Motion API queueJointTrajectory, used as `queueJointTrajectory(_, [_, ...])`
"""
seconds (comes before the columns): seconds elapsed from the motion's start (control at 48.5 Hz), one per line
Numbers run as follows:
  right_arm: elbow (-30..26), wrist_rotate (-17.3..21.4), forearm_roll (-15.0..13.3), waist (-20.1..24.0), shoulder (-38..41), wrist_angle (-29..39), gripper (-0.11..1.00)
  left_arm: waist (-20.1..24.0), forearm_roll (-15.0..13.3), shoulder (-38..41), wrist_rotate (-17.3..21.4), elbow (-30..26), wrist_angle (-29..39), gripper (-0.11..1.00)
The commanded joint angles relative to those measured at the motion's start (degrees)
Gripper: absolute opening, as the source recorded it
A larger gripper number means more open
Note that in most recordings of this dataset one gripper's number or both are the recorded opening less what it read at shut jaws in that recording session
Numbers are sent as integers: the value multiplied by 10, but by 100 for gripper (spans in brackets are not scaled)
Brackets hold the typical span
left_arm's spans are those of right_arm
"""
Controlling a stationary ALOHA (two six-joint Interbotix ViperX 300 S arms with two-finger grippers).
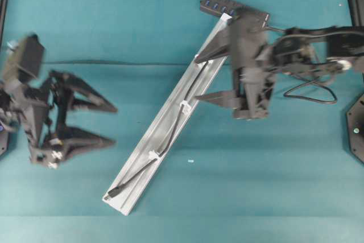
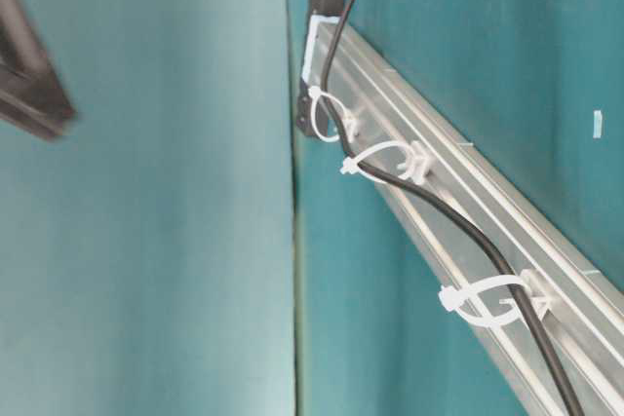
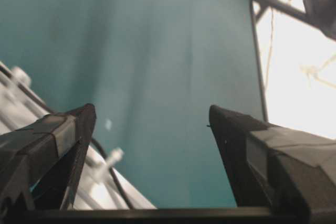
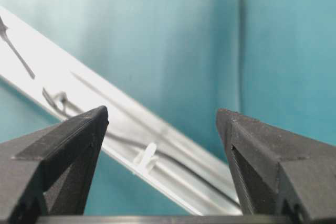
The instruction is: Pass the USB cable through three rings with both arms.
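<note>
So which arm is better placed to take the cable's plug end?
Left, probably. Its open tool faces the plug at the rail's lower end; the open right tool hangs by the hub.

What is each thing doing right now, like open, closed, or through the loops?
USB cable: threaded through all three rings, plug lying near the rail's lower end.
three rings: standing on the rail, cable inside each.
left gripper: fingers open, empty, away from the rail.
right gripper: fingers open, empty, over the rail.
hub: at the rail's top end.
</note>
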Motion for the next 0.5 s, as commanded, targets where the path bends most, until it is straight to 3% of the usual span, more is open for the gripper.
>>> queueJointTrajectory(0.0, [7,8,-1,-7,-27,-15,86,4,3,-19,11,-10,-3,94])
queueJointTrajectory(0.268, [61,17,0,-8,-120,-45,86,5,3,-83,48,0,-3,89])
queueJointTrajectory(0.475, [113,48,-1,-8,-202,-58,86,7,3,-135,113,4,13,85])
